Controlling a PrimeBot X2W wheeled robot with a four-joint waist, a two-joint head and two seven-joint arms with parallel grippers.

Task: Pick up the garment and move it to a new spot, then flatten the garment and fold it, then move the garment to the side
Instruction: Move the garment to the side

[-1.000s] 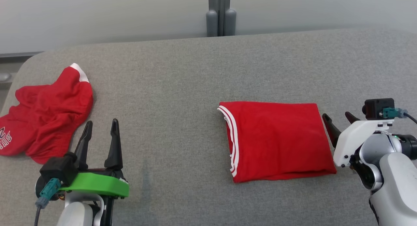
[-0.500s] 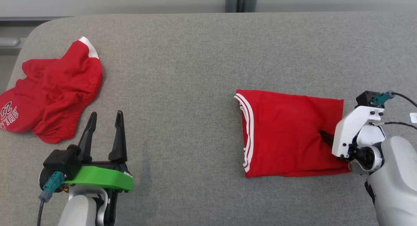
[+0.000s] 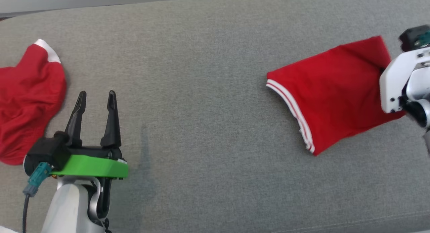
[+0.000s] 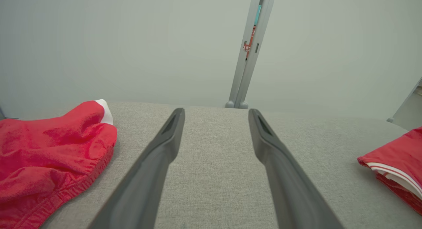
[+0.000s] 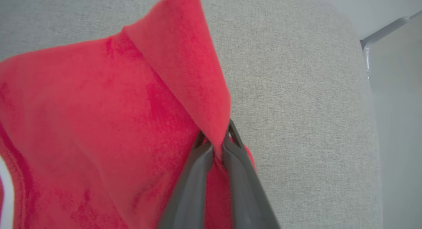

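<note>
The folded red garment (image 3: 329,88) with white stripes along its left hem lies skewed at the right of the grey padded table (image 3: 201,75). My right gripper (image 5: 215,138) is shut on its right edge, with a fold of red cloth (image 5: 184,67) pinched up between the fingers; in the head view the white wrist mount (image 3: 396,82) covers the fingertips. The garment's striped end (image 4: 395,163) also shows at the right of the left wrist view. My left gripper (image 3: 96,93) (image 4: 216,111) stands open and holds nothing, above bare table at the front left.
A crumpled red garment (image 3: 27,102) (image 4: 49,149) with a white cuff lies at the table's left end, just left of my left gripper. The table's rounded right end (image 5: 362,57) is close to the held cloth. A grey post (image 4: 247,57) stands behind the table.
My right gripper closed on the folded garment's right edge and pulled it right and away, skewing it. The head camera also shifted. The left gripper stays open but moves a little to the right.
</note>
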